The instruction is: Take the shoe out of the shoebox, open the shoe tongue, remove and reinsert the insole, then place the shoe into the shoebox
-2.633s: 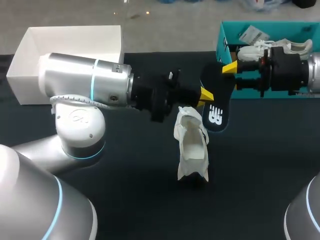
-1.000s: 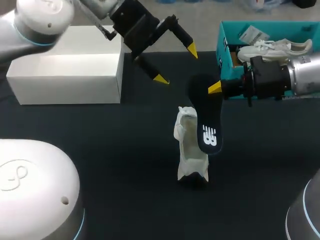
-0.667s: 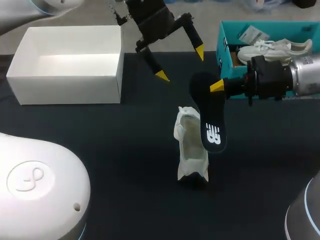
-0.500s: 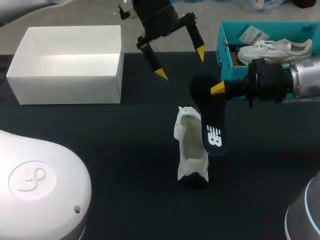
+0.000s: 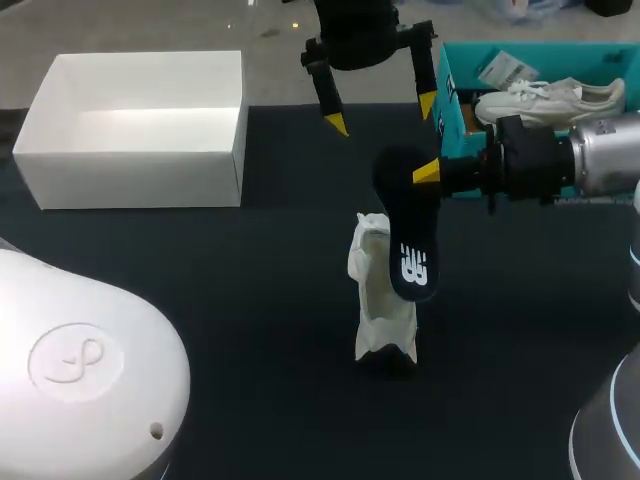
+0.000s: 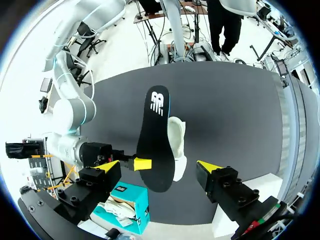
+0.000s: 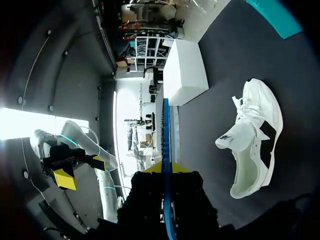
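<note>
Progress: removal apparently done, refitting and boxing left to do

One black foam insole point(image 5: 405, 235) hangs pinched in the right gripper point(image 5: 425, 172), just above the white sneaker point(image 5: 383, 300) on the dark table point(image 5: 250, 330). The left gripper point(image 5: 382, 113) hovers beyond the sneaker, fingers spread wide, empty. Two sneakers in all: the second sneaker point(image 5: 550, 98) lies in the teal cardboard shoebox point(image 5: 447, 95), beyond the first. One white open box point(image 5: 130, 180) too.

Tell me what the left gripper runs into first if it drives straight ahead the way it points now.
Most likely the insole held by the right gripper: its end sits ahead, between the left gripper's open fingers. The shoe is beyond it on the table. Depth is hard to judge.
</note>
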Available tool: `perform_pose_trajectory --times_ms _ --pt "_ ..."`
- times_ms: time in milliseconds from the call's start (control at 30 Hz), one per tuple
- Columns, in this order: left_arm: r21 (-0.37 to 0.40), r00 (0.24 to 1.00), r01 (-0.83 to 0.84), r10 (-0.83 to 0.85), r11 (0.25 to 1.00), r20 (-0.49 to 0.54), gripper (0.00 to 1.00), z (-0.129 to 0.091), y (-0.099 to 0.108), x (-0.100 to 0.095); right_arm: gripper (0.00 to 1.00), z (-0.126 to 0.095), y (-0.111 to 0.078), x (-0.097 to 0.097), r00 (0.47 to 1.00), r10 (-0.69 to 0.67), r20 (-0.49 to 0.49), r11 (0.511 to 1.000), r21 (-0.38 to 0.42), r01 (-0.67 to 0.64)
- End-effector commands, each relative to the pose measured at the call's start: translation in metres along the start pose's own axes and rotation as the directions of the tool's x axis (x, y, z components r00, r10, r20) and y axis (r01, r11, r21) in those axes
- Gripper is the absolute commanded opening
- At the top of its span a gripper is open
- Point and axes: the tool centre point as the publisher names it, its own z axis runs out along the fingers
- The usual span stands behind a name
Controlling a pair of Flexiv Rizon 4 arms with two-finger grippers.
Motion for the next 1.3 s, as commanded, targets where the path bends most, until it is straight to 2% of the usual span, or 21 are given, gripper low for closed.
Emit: perform_pose_trajectory --times_ms 33,133,300,533,867,1300 --pt "0.051 0.958 -0.018 0.032 0.999 -0.284 1.00 -0.001 0.011 -0.010 0.00 0.004 0.000 0.002 1.000 -0.003 -0.016 1.000 -0.027 0.003" --pt "0.043 0.947 -0.037 0.049 0.998 -0.318 1.00 0.000 0.014 -0.012 0.00 0.002 0.002 0.006 1.000 -0.007 -0.029 0.999 -0.051 0.006" --pt "0.029 0.947 -0.052 0.058 0.998 -0.315 1.00 0.003 0.016 -0.014 0.00 -0.003 0.003 0.012 0.998 -0.003 -0.068 0.997 -0.081 -0.002" --pt "0.015 0.949 -0.052 0.054 0.999 -0.310 1.00 0.006 0.016 -0.013 0.00 -0.001 0.003 0.012 0.997 -0.001 -0.072 0.997 -0.079 -0.005" --pt "-0.063 0.983 -0.001 -0.011 0.998 -0.183 1.00 0.006 0.018 -0.015 0.00 0.004 0.005 0.014 0.997 0.001 -0.077 0.997 -0.071 -0.006" --pt "-0.050 0.982 -0.006 -0.004 0.999 -0.186 1.00 0.008 0.017 -0.012 0.00 0.007 0.005 0.016 0.997 0.002 -0.077 0.998 -0.064 -0.007"
